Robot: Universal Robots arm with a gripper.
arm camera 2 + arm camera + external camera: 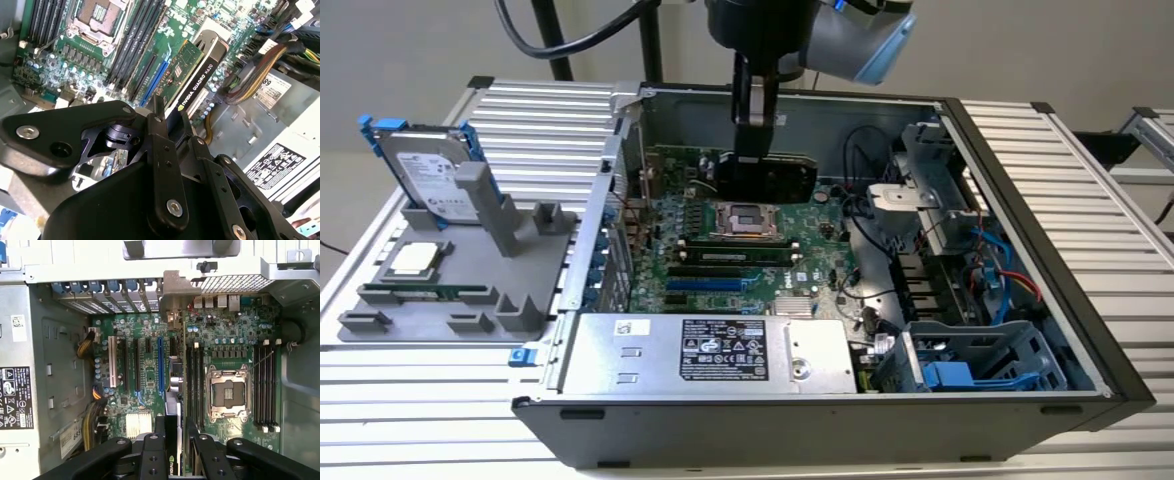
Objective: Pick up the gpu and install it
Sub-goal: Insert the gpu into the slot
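Upper centre of the exterior view: gpu [767, 178] is pinched by gripper [750, 165] fingers, held on edge above the motherboard [720, 255], w/ open room to case walls [1014, 210].

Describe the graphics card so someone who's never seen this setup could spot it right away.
Look inside the open computer case, above the green motherboard. There the gripper holds the gpu on edge over the board, near the empty processor socket. It is the one card with a black boxy cooler on a green board, unlike the silver hard drive standing outside the case.
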